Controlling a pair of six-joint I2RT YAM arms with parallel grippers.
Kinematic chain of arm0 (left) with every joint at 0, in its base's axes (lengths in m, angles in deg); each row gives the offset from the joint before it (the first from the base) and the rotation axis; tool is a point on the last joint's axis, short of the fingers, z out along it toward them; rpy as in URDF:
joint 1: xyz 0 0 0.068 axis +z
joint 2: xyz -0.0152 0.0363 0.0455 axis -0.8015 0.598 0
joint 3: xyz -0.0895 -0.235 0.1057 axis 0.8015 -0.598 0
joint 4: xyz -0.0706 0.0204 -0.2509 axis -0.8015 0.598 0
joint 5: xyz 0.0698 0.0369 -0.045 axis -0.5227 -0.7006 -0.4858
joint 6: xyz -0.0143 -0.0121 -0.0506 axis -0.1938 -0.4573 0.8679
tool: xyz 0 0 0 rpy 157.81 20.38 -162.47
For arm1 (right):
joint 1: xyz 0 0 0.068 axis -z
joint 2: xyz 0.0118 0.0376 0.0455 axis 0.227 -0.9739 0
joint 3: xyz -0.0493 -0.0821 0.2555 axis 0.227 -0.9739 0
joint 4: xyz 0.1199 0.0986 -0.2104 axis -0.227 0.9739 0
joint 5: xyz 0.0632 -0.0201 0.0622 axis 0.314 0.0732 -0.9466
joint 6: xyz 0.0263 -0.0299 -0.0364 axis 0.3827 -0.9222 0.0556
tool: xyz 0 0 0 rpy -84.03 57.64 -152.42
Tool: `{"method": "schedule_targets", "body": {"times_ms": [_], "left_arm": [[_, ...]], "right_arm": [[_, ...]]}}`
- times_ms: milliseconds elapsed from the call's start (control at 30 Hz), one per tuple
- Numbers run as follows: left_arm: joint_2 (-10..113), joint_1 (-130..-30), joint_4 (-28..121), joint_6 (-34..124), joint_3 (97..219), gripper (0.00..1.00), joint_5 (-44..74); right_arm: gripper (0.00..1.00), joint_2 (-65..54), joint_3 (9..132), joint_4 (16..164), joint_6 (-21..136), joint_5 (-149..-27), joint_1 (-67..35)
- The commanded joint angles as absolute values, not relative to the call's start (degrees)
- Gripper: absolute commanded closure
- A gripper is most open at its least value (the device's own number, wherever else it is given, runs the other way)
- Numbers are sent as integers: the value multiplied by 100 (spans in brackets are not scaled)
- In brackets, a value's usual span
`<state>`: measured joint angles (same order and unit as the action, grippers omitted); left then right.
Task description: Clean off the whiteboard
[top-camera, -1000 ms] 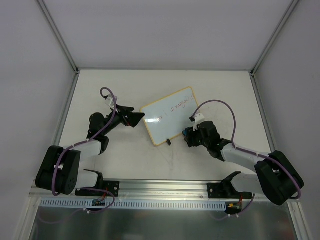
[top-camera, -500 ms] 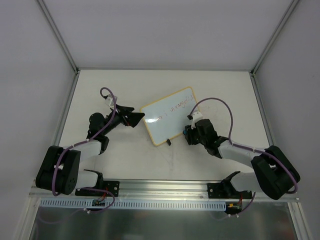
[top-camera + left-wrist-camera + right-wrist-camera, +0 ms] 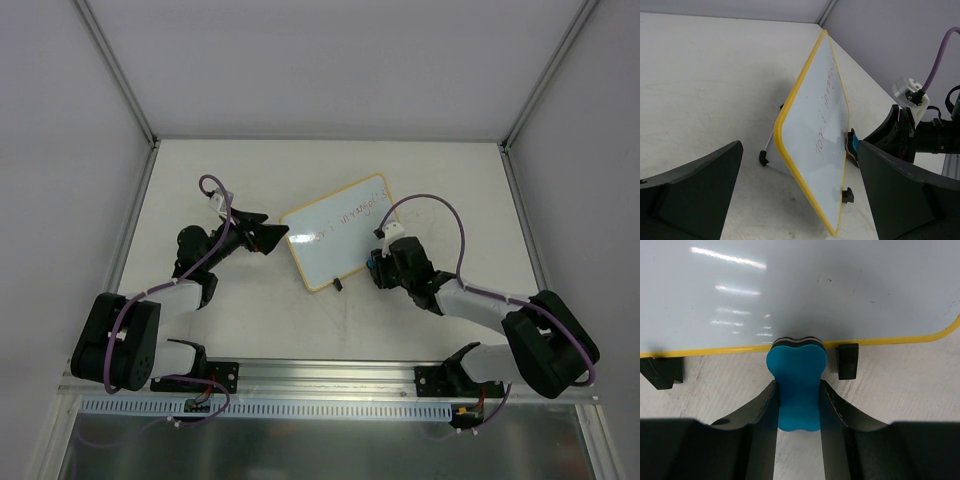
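Observation:
The whiteboard (image 3: 335, 232) has a yellow frame and stands tilted on black feet at mid-table, with faint red writing (image 3: 347, 214) on it. It also shows in the left wrist view (image 3: 812, 145) and the right wrist view (image 3: 800, 290). My right gripper (image 3: 377, 266) is shut on a blue eraser (image 3: 796, 385). The eraser's front end touches the board's lower yellow edge between two black clips (image 3: 848, 361). The eraser also shows in the left wrist view (image 3: 852, 144). My left gripper (image 3: 277, 238) is open at the board's left end, not touching it (image 3: 800, 150).
White enclosure walls and metal posts (image 3: 118, 70) ring the table. An aluminium rail (image 3: 330, 372) runs along the near edge by the arm bases. Purple cables (image 3: 430, 205) loop above both wrists.
My right gripper has closed on the eraser at the board's lower edge. The left arm and the board have not moved.

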<state>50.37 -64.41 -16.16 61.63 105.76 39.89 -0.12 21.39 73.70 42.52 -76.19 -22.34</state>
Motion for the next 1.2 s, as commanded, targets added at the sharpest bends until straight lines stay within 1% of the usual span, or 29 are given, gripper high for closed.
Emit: {"method": "schedule_targets", "body": {"times_ms": [0, 33, 67, 200, 333, 367, 400, 500, 667, 733, 800, 1000, 1067, 1133, 1167], "left_arm": [[4978, -6373, -2100, 6195, 10598, 1, 4273], [4995, -6373, -2100, 6195, 10607, 1, 4273], [5013, -6364, -2108, 6203, 10607, 1, 4256], [5083, -6364, -2091, 6221, 10607, 1, 4256], [5162, -6364, -2117, 6247, 10598, 1, 4273], [5180, -6364, -2108, 6256, 10607, 1, 4282], [5198, -6364, -2100, 6256, 10616, 1, 4300], [5364, -6364, -2239, 6352, 10633, 1, 4282], [5891, -6356, -2565, 6555, 10844, 10, 4510], [6145, -6364, -2731, 6669, 10941, 11, 4572], [6400, -6364, -3074, 6835, 11037, 19, 4633], [6832, -6373, -3417, 7248, 11336, 31, 4906], [6920, -6382, -3593, 7354, 11275, 30, 4968], [6921, -6382, -3822, 7460, 11118, 26, 4942], [6903, -6408, -3848, 7495, 11082, 27, 4941]], "right_arm": [[90, 269, 2365, 7556, 4215, -7699, -2291], [91, 348, 2382, 7608, 4215, -7725, -2300], [94, 514, 2400, 7748, 4224, -7699, -2309], [96, 953, 2619, 8302, 4242, -7594, -2318], [94, 1525, 2672, 8575, 4224, -7497, -2344], [95, 1622, 2681, 8706, 4268, -7384, -2353], [99, 1701, 2768, 8794, 4277, -7365, -2353], [100, 1869, 3049, 9216, 4084, -7751, -2353], [100, 1870, 3366, 9279, 4066, -7831, -2361], [100, 1773, 3507, 9314, 4014, -7848, -2361], [100, 1624, 3718, 9323, 3978, -7910, -2361], [100, 1333, 4096, 9314, 3925, -7945, -2362], [100, 1263, 4140, 9323, 3934, -7945, -2362], [100, 1228, 4193, 9323, 3917, -7945, -2361], [100, 1167, 4210, 9314, 3917, -7945, -2362]]}}
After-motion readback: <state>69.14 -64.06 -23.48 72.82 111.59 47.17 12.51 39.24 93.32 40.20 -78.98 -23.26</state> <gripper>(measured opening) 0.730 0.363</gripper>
